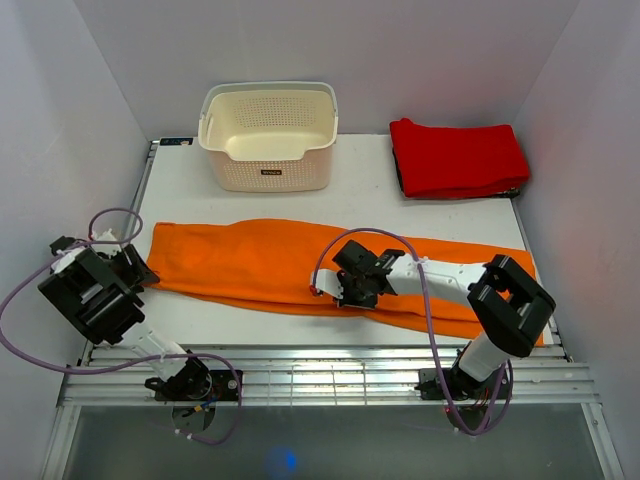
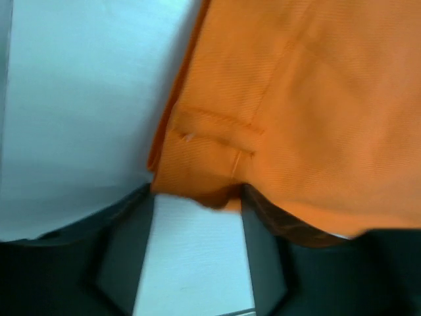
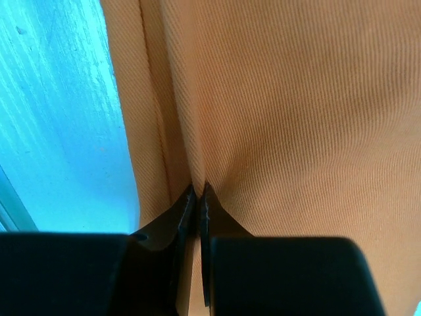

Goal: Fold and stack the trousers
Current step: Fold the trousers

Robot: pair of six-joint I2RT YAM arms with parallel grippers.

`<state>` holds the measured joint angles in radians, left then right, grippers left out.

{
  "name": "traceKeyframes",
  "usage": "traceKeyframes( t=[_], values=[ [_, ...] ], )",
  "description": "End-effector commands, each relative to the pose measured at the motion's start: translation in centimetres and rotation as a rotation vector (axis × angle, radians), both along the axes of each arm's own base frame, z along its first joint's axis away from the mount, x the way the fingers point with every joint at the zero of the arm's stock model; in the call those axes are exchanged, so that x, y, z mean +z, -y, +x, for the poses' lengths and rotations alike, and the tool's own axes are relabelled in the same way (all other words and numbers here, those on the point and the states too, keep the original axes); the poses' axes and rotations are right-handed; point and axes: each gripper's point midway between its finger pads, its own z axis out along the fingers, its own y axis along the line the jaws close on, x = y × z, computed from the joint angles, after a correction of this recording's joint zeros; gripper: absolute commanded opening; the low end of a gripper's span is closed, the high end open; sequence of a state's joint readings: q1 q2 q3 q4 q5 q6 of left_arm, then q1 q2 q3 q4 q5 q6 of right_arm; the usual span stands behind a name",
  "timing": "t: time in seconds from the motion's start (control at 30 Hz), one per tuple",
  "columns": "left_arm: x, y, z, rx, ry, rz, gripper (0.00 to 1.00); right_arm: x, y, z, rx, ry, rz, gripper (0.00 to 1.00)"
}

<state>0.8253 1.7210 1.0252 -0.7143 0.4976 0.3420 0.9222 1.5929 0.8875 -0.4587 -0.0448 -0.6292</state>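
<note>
At the near edge of the flat white table (image 1: 360, 200), two black-and-white robot arms rise from a slatted metal rail (image 1: 330, 375), each trailing a looped purple cable (image 1: 432, 310).

The right gripper (image 1: 345, 288) sits just inside the table's near edge, about midway along it. It is lowered onto the near hem of the long bright orange cloth trousers (image 1: 260, 262). In the right wrist view its dark fingers (image 3: 164, 230) are pressed almost together, and the gripper (image 3: 198, 191) pinches a small ridge of the orange weave (image 3: 283, 118). The cloth puckers at the tips. Bare table (image 3: 59, 99) shows beside the hem.

The left gripper (image 1: 135, 268) is at the table's left edge, at the left end of the trousers. In the left wrist view its two dark fingers (image 2: 263, 263) stand wide apart. White table (image 2: 79, 99) shows between them, and a stitched corner of the orange cloth (image 2: 316, 118) lies right at the tips of the gripper (image 2: 197, 217). Whether the fingers touch the cloth cannot be told.

The trousers lie flat and stretched out across the table's middle. They run from its left edge to its right edge, with the right end angled toward the near side.

At the table's far edge stand a cream perforated plastic basket with handles (image 1: 240, 172), left of centre, and a folded red cloth (image 1: 455, 157) in the far right corner. Both are apart from the trousers.
</note>
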Motion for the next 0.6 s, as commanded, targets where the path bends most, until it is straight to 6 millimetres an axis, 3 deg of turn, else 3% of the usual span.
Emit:
traceKeyframes(
  t=[0.0, 0.07, 0.1, 0.13, 0.2, 0.23, 0.27, 0.3, 0.33, 0.37, 0.4, 0.43, 0.5, 0.53, 0.57],
  values=[
    [2.3, -3.0, 1.5, -0.098, 0.111, 0.124, 0.71, -3.4, 4.7, 0.1, 0.03, -0.014, -0.224, 0.08],
    [8.3, -2.7, 3.8, -0.2, 0.33, 0.201, 0.95, -3.2, 3.7, 0.4, 0.055, -0.018, -0.204, 0.1],
    [10.5, -2.3, 4.4, -0.236, 0.406, 0.228, 0.98, -2.9, 3.4, 0.4, 0.062, -0.025, -0.196, 0.16],
    [14.4, -1.0, 5.1, -0.296, 0.539, 0.257, 0.98, -2.4, 3.0, 0.4, 0.082, -0.025, -0.175, 0.35],
    [17.9, 1.6, 5.9, -0.474, 0.648, 0.322, 0.98, -1.1, 2.1, 0.1, 0.096, -0.039, -0.123, 0.55],
    [18.6, 3.2, 6.0, -0.551, 0.672, 0.333, 0.98, 0.2, 1.6, 0.1, 0.096, -0.025, -0.076, 0.69],
    [19.4, 6.4, 6.3, -0.656, 0.697, 0.326, 0.98, 1.1, 1.3, 0.1, 0.09, -0.015, -0.054, 0.76],
    [19.6, 8.2, 6.3, -0.715, 0.714, 0.321, 0.95, 1.9, 1.7, -0.3, 0.092, -0.023, -0.052, 0.81],
    [18.8, 9.9, 5.8, -0.798, 0.728, 0.316, 0.93, 3.6, 1.3, -0.3, 0.094, 0.002, -0.002, 0.92],
    [18.3, 13.3, 5.4, -0.9, 0.74, 0.272, 0.91, 4.3, 1.5, -0.2, 0.082, 0.015, 0.016, 0.94],
    [17.5, 15.1, 5.1, -0.961, 0.736, 0.249, 0.87, 5.0, 1.7, -0.4, 0.081, 0.023, 0.033, 0.95],
    [15.5, 18.5, 4.1, -1.064, 0.716, 0.182, 0.84, 6.3, 2.6, -0.6, 0.067, 0.027, 0.059, 0.95],
    [12.9, 20.8, 3.5, -1.145, 0.655, 0.16, 0.74, 7.9, 3.7, -0.7, 0.057, 0.031, 0.109, 0.93],
    [11.1, 22.1, 2.7, -1.133, 0.591, 0.108, 0.72, 7.9, 5.9, -0.2, 0.001, 0.012, 0.088, 0.89],
    [10.3, 23.9, 3.2, -1.183, 0.603, 0.117, 0.71, 8.0, 7.2, 0.2, -0.035, 0.011, 0.083, 0.86]
  ],
)
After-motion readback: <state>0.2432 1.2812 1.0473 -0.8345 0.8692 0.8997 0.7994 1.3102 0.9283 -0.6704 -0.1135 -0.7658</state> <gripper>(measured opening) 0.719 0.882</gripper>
